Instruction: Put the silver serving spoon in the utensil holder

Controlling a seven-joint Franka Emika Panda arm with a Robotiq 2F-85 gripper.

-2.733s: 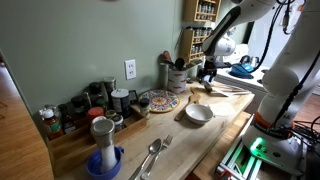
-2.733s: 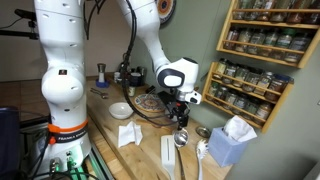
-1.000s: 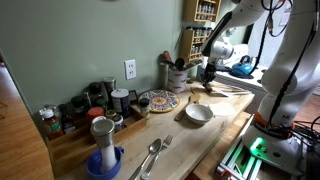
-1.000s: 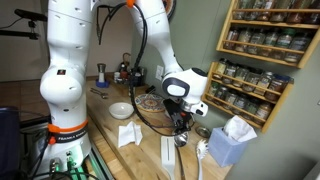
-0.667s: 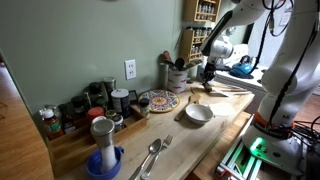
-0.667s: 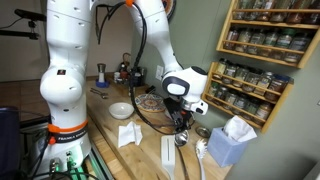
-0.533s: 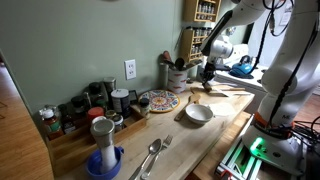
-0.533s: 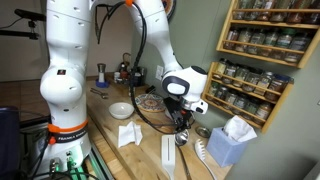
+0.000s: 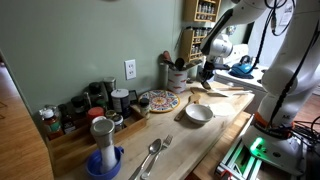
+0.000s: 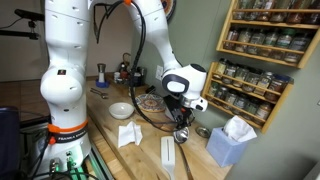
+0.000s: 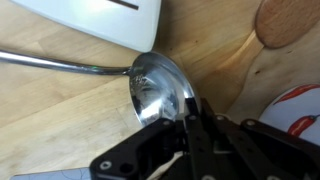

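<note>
In the wrist view the silver serving spoon (image 11: 158, 88) lies on the wooden counter, bowl toward me and handle running off to the left. My gripper (image 11: 190, 119) is shut, its black fingers pinching the near rim of the spoon's bowl. In an exterior view the gripper (image 10: 181, 127) points down at the counter with the spoon's bowl (image 10: 181, 139) just under it. The cream utensil holder (image 9: 176, 76), with wooden spoons sticking out, stands at the back of the counter, a short way from the gripper (image 9: 207, 76).
A white bowl (image 9: 198, 113), a patterned plate (image 9: 160, 101) and a wooden spoon (image 9: 198, 94) lie near the holder. A blue mug (image 9: 103, 161) and another spoon and a fork (image 9: 150, 158) sit at the far end. A blue tissue box (image 10: 230, 146) and a white slab (image 10: 167, 155) flank the gripper.
The fingers have finished closing on the spoon's bowl. The pale streak beside the blue tissue box no longer shows. The arm has hardly moved.
</note>
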